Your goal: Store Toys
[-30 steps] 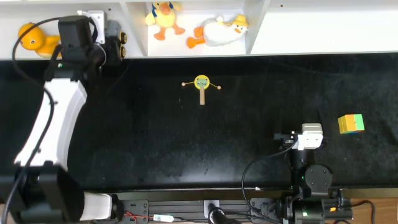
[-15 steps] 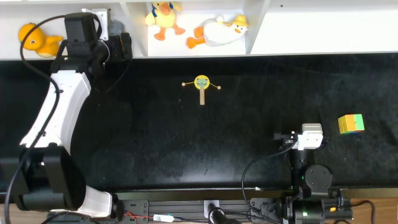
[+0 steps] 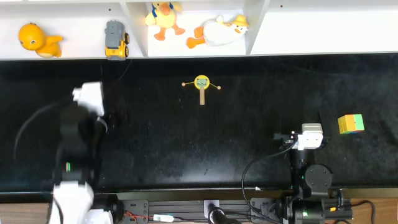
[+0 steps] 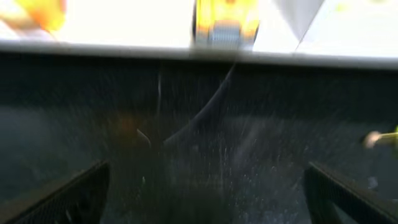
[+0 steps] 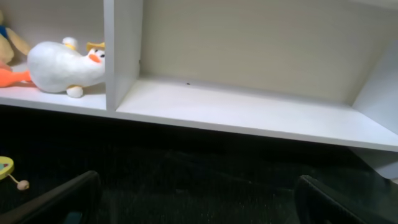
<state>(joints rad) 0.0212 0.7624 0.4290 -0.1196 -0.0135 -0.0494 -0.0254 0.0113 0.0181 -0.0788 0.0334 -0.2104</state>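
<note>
A grey and yellow toy car stands in the white shelf's left compartment, next to a yellow duck. My left gripper is out over the black table, in front of that compartment, open and holding nothing. A small yellow rattle drum lies mid-table. A yellow-green-orange cube sits at the right. My right gripper is raised near its base, open, and faces a bare shelf compartment.
A yellow plush duck and a white plush goose lie in the middle compartment. The shelf runs along the table's far edge. The black table lies open between the rattle and the cube.
My left gripper has let go of the toy car in the left compartment and drawn back from the shelf toward its base. The right arm has not moved.
</note>
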